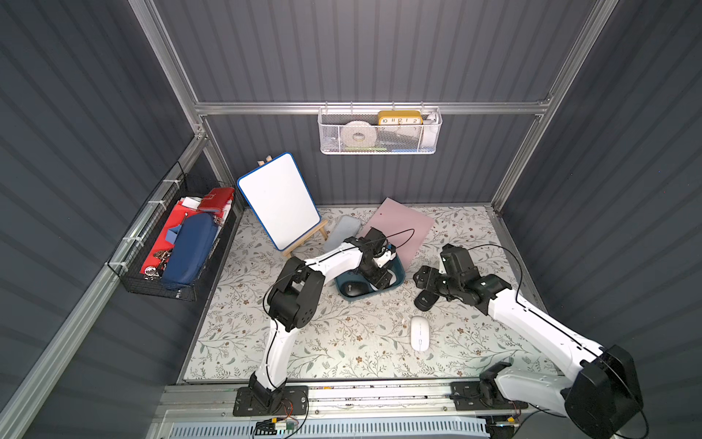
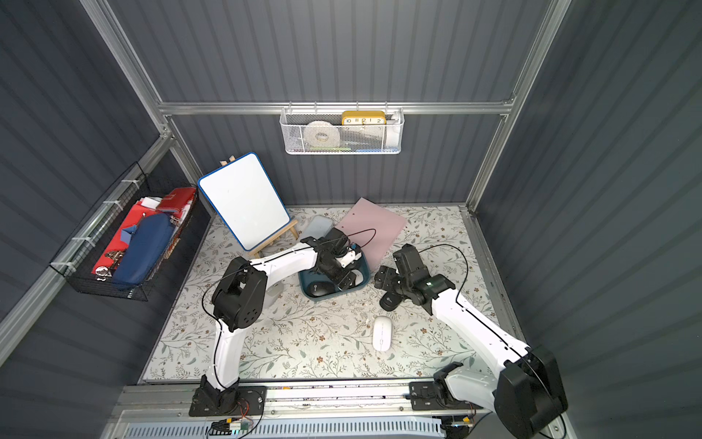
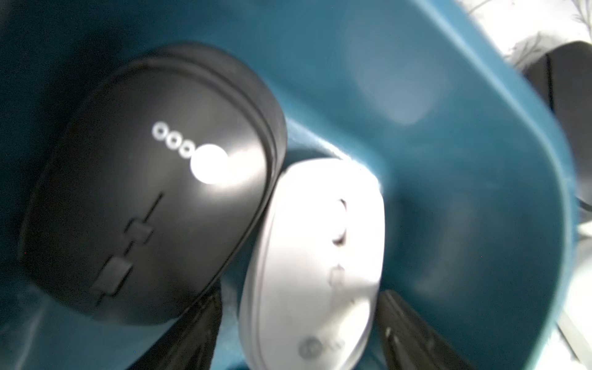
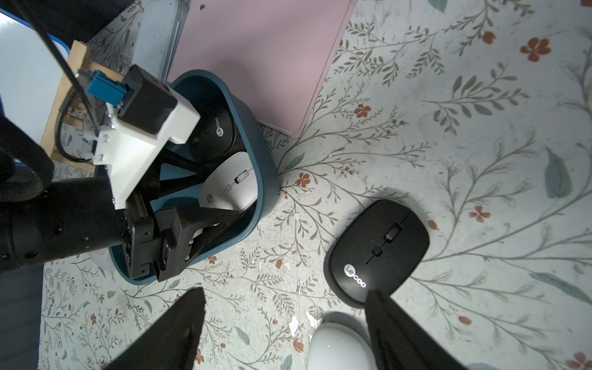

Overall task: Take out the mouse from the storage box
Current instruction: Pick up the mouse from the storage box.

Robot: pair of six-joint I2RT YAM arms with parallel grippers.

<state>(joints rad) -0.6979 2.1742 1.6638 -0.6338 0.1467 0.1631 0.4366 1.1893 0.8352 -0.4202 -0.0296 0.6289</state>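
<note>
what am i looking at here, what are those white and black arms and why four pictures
It is a robot with two jointed arms, each ending in jaws. Two pictures look down from overhead cameras set side by side; the other two come from a camera on each wrist. The left arm reaches into a shallow teal plastic tub, its open jaws straddling a pale grey computer mouse beside a black mouse. The right arm hovers with open jaws over a second black mouse on the flowered tabletop, near a white mouse. Neither holds anything.
</note>
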